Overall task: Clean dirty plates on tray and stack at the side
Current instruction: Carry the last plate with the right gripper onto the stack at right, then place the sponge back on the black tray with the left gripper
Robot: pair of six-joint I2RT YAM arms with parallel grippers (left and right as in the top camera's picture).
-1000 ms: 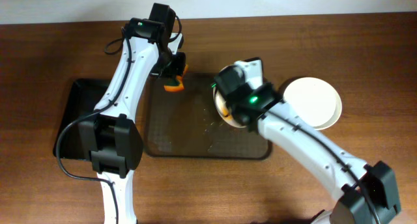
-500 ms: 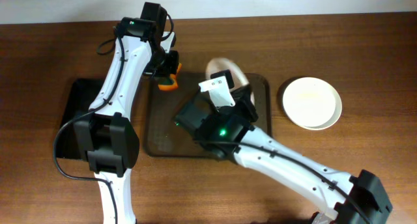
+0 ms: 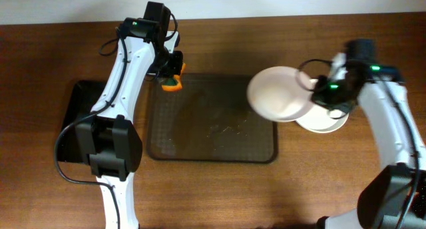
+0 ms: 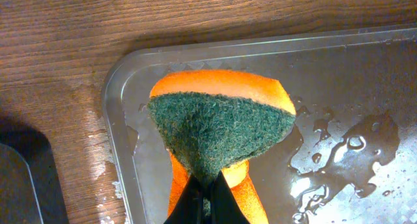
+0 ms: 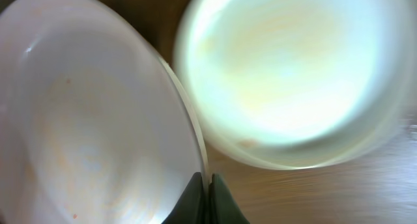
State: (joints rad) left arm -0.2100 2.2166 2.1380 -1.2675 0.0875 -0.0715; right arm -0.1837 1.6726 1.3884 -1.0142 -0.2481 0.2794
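Observation:
My right gripper (image 3: 311, 84) is shut on the rim of a white plate (image 3: 278, 93), held in the air over the tray's right edge; in the right wrist view the plate (image 5: 91, 113) fills the left side with my gripper (image 5: 207, 196) pinching its rim. A second white plate (image 3: 331, 118) lies on the table at the right, partly under the held one, and it also shows in the right wrist view (image 5: 293, 74). My left gripper (image 3: 170, 78) is shut on an orange and green sponge (image 4: 221, 126) over the top left corner of the dark tray (image 3: 200, 146).
The tray (image 4: 365, 74) is wet with water drops. A black mat (image 3: 80, 119) lies on the table left of the tray. Bare wooden table surrounds them.
My right arm has swung the plate from over the tray to the right, toward the plate on the table. The left gripper with the sponge has stayed almost in place.

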